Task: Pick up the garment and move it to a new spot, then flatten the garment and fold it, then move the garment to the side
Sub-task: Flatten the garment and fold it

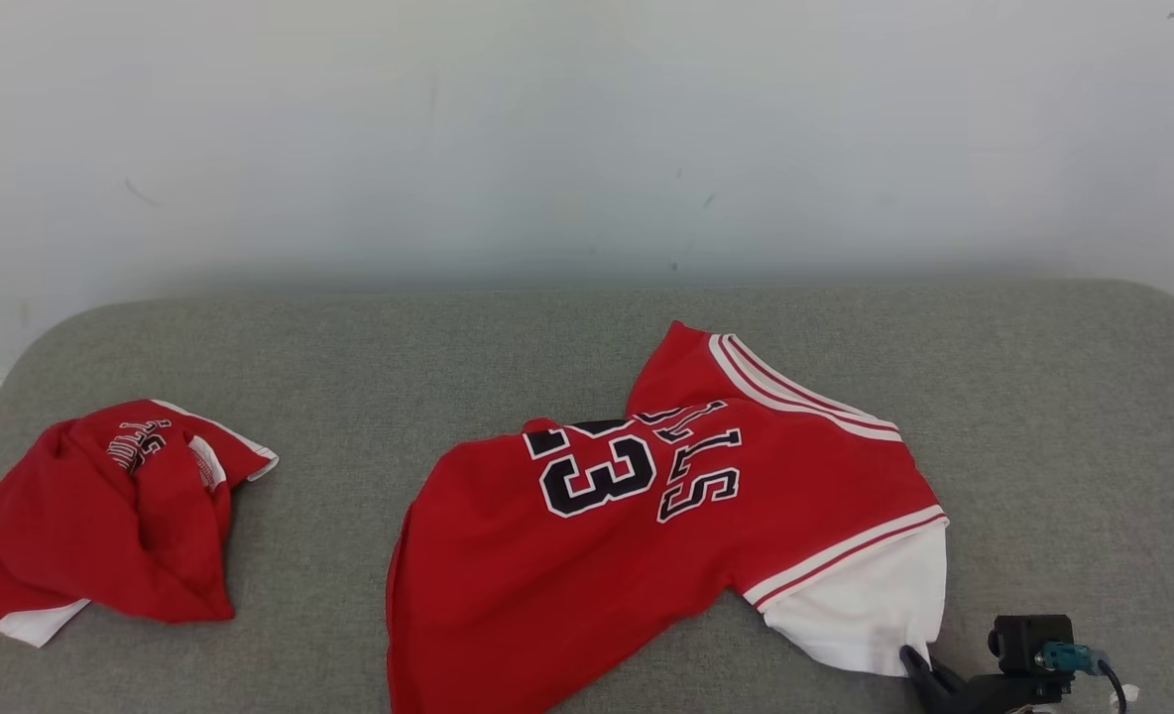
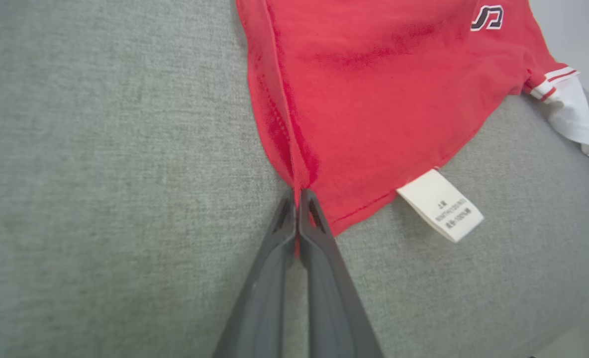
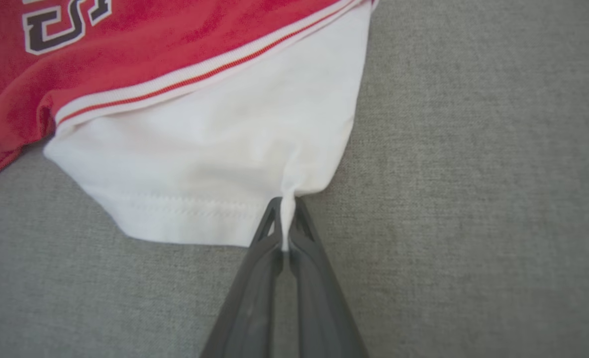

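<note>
The red jersey (image 1: pixel 646 526) lies spread at the middle of the grey padded surface (image 1: pixel 1043 416). The left claw (image 2: pixel 298 196) pinches its hem (image 2: pixel 294 169). The right claw (image 3: pixel 285 206) pinches its white sleeve (image 3: pixel 215 164), near right. A second red garment (image 1: pixel 101 516) lies crumpled at the left.

The red jersey (image 1: pixel 587 565), white-sleeved, numbered 23, lies rumpled on grey upholstery (image 1: pixel 349 347).

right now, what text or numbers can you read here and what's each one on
"23": black with white edging, on the red jersey
"LS": end of a word beside the number, the rest lost in a fold
unreadable: creased lettering on the crumpled red garment
too small to read: print on the white care label at the jersey's hem
</note>
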### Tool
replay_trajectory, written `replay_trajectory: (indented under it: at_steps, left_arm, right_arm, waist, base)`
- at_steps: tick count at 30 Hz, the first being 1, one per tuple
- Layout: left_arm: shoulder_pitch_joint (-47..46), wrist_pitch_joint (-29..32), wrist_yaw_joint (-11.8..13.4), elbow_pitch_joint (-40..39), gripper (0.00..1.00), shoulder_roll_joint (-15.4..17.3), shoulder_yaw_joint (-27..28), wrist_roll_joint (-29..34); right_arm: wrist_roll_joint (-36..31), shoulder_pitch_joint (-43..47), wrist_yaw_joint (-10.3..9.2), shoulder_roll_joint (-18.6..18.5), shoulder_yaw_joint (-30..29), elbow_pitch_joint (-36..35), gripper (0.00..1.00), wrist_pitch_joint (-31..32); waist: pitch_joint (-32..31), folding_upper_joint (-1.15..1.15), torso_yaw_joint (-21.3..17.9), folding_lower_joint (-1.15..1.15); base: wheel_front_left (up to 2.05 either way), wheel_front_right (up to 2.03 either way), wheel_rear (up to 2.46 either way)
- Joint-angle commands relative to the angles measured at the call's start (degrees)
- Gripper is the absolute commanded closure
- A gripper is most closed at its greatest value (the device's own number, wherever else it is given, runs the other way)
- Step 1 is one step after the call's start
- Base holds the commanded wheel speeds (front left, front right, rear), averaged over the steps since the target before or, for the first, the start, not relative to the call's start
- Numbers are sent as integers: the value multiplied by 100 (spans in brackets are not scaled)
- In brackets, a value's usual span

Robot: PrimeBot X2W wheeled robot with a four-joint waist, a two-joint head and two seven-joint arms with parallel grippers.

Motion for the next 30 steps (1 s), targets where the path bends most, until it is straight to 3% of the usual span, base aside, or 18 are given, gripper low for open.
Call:
replay_trajectory:
  at_steps: [1, 8, 16, 21, 24, 30]
  left_arm:
    - [-132, -73, 21, -47, 100, 91, 40, 34]
    - [-404, -179, 154, -781, 100, 459, 244, 191]
    - [-956, 274, 179, -1600, 100, 1028, 333, 355]
    - [-1613, 672, 102, -1951, 100, 1388, 392, 302]
    - [-2119, 877, 53, -2067, 100, 1569, 385, 187]
    - [-3497, 1278, 10, -2049, 100, 1908, 48, -45]
  right_arm:
    - [164, -68, -1, -1, 97, -94, 100, -58]
    - [686, -265, -1, -338, 436, -836, 100, -171]
    - [1307, -880, -1, -616, 1002, -1451, 100, 109]
    - [1632, -1668, -1, -899, 1503, -1665, 100, 248]
    - [1921, -2266, -1, -877, 1793, -1707, 100, 292]
    - [2495, -3605, -1, -1020, 2339, -1517, 100, 386]
  waist:
    - [-10, 0, 6, 0]
    - [-30, 0, -37, 0]
    - [22, 0, -171, 0]
    - [146, 0, -284, 0]
    - [284, 0, -349, 0]
    - [697, 0, -401, 0]
  base:
    - [0, 0, 0]
    - [0, 0, 0]
    - [0, 0, 0]
    - [0, 0, 0]
    - [0, 0, 0]
    - [0, 0, 0]
